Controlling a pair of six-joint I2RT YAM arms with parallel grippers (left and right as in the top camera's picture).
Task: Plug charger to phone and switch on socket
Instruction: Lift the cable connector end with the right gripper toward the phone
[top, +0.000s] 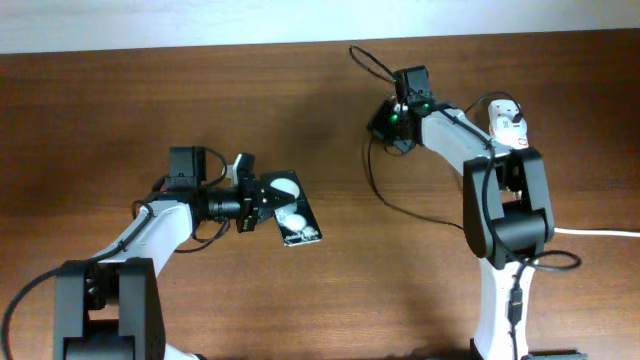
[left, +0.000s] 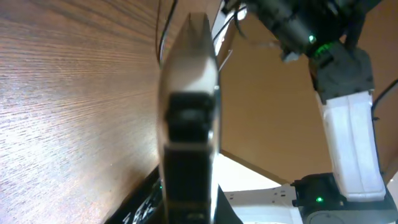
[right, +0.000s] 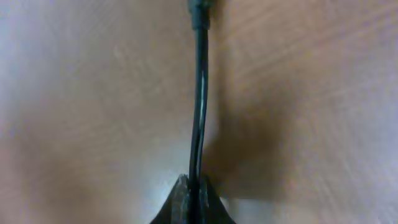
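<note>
Brown wood-grain worktop (top: 120, 110) filled the overhead view, with a pale strip of wall along its far edge. Near the middle was the phone (top: 293, 212), black and glossy, its long axis slanting from far-left to near-right. The left arm (top: 170, 225) extended toward it from the left, and the left jaws were closed on the phone's left edge. The left wrist view showed the phone (left: 189, 124) edge-on and blurred, standing out from between them.

Far-right of the phone and well apart from it, the right arm (top: 470, 150) bent over the charger (top: 375, 190), whose thin black cable looped beyond the jaws and trailed back toward the arm's base. The right jaws were shut, pinching that cable. In the right wrist view the charger (right: 199, 106) ran straight out from them to its thicker connector end (right: 199, 9).

The connector therefore sat with the right arm, and would probably need to come leftward and nearer to meet the phone. Which end of the phone carried the port could not be told. Farther right of the phone, partly hidden by the right arm, sat the white socket (top: 508, 122) with red marks.
</note>
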